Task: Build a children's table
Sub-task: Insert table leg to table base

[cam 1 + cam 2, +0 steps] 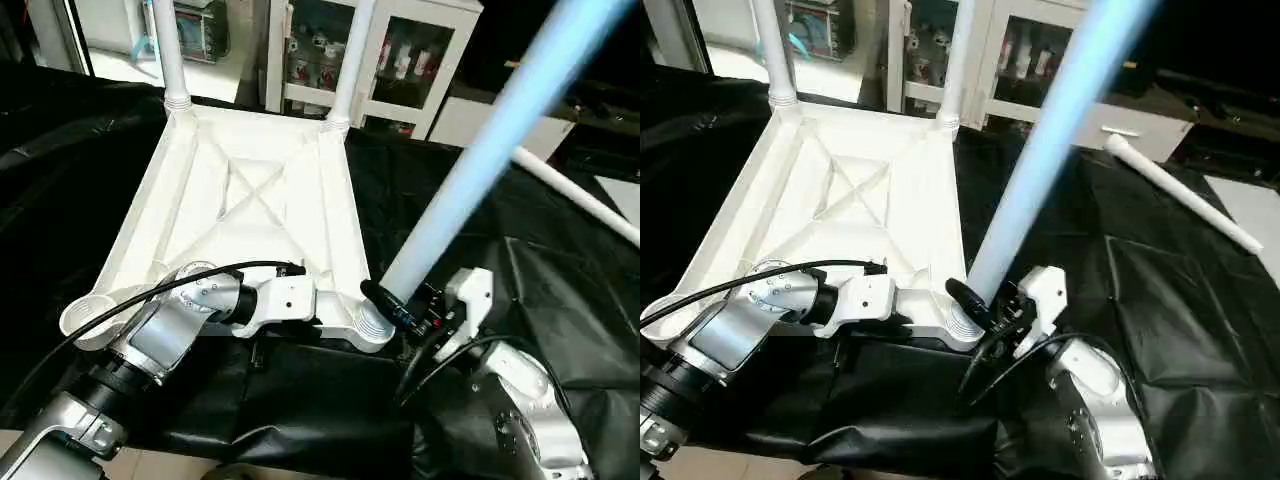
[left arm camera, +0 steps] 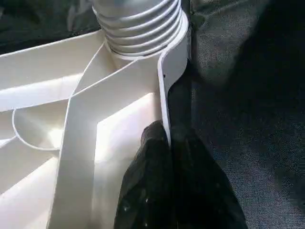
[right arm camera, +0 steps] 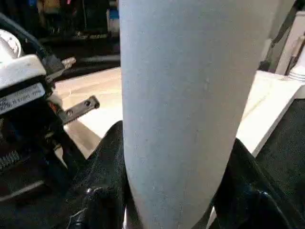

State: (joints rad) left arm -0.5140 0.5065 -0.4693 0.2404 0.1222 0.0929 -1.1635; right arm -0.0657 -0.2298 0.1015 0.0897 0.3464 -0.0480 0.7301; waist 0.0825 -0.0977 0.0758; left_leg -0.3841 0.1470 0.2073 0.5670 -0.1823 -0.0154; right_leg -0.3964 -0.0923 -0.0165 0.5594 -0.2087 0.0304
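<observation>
The white tabletop (image 1: 250, 190) lies upside down on the black cloth, X-ribs up. Two legs (image 1: 168, 50) (image 1: 352, 60) stand upright in its far corner sockets. My right gripper (image 1: 395, 305) is shut on a third leg (image 1: 480, 150) just above its ribbed end (image 2: 138, 24), which sits in the near right socket while the tube leans up to the right. The black fingers (image 3: 102, 162) clasp both sides of the tube. My left gripper (image 2: 169, 136) is shut on the tabletop's near rim (image 2: 164, 86), close beside that socket. Off to the right, a fourth leg (image 1: 580, 205) lies loose on the cloth.
The near left corner socket (image 1: 90, 312) stands open, beside my left forearm (image 1: 150, 340). Black cloth (image 1: 520, 260) covers the work surface, crumpled at the right. A white glass-fronted cabinet (image 1: 400, 50) stands behind the far edge.
</observation>
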